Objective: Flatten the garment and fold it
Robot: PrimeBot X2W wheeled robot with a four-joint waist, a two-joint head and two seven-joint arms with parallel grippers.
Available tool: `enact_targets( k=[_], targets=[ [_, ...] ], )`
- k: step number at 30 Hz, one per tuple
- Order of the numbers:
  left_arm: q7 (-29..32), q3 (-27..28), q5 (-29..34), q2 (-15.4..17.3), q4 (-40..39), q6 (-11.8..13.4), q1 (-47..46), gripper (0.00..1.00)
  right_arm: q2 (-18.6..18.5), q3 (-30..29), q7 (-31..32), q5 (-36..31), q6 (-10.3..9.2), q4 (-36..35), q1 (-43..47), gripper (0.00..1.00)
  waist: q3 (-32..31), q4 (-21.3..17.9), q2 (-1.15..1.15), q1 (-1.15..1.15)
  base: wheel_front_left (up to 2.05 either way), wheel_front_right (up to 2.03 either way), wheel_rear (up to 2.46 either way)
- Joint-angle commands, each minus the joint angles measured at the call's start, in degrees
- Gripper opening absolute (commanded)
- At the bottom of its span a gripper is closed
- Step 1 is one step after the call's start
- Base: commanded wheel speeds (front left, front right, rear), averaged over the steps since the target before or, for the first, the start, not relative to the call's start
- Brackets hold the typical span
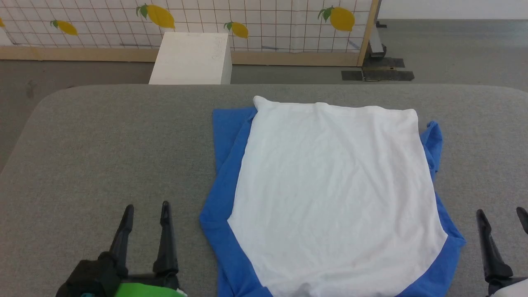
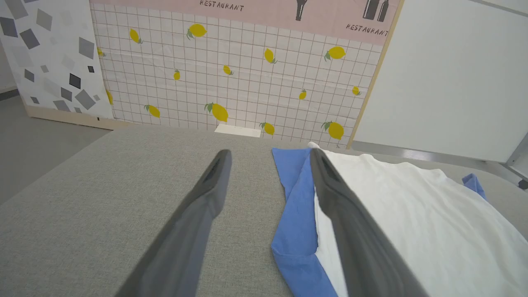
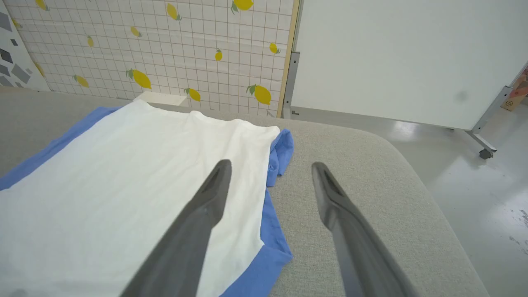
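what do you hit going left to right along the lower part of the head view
left gripper, open over the grey surface → garment, its blue edge first, then the white middle, then blue edge again → right gripper, open at the frame's right edge

My head camera looks forward and down from above the grey table, taking in most of the shirt. My wrist cameras sit low and close at its left and right edges, both facing the lemon-print wall; all three share the shirt.
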Motion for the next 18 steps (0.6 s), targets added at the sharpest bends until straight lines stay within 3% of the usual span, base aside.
enact_targets(
  k=[1, 6, 9, 13, 18],
  targets=[
    [-0.9, 0.4, 1.1, -2.3, -0.6, -0.5, -1.5, 1.0, 1.7, -0.3, -1.8, -1.3, -0.1, -0.5, -1.2, 1.0, 0.2, 0.0, 0.0, 0.0, 0.0, 0.0, 0.0],
    [-1.4, 1.2, 6.3, -7.2, 2.5, -1.1, -1.3, 1.0, 5.2, 0.3, -6.0, -3.2, -0.1, 1.0, -1.7, 1.0, 0.3, -0.6, 0.0, 0.0, 0.0, 0.0, 0.0],
    [-1.4, 2.2, 7.8, -8.2, 3.8, -1.7, -1.3, 1.0, 5.6, 0.8, -6.8, -3.3, -0.1, 1.8, -1.7, 1.0, 0.6, -0.9, 0.0, 0.0, 0.0, 0.0, 0.0],
    [-0.3, 3.3, 8.8, -6.0, 5.2, -3.7, -5.2, 1.0, 5.9, 0.8, -7.5, -3.5, -0.1, 2.2, -2.7, 1.0, 2.4, -1.1, 0.0, 0.0, 0.0, 0.0, 0.0],
    [9.3, 3.9, 9.4, 0.0, 5.3, -8.9, -18.8, 1.0, 6.0, 1.7, -8.2, -3.1, -0.1, 2.2, -5.5, 1.0, 7.4, -1.1, 0.0, 0.0, 0.0, 0.0, 0.0]
  ],
)
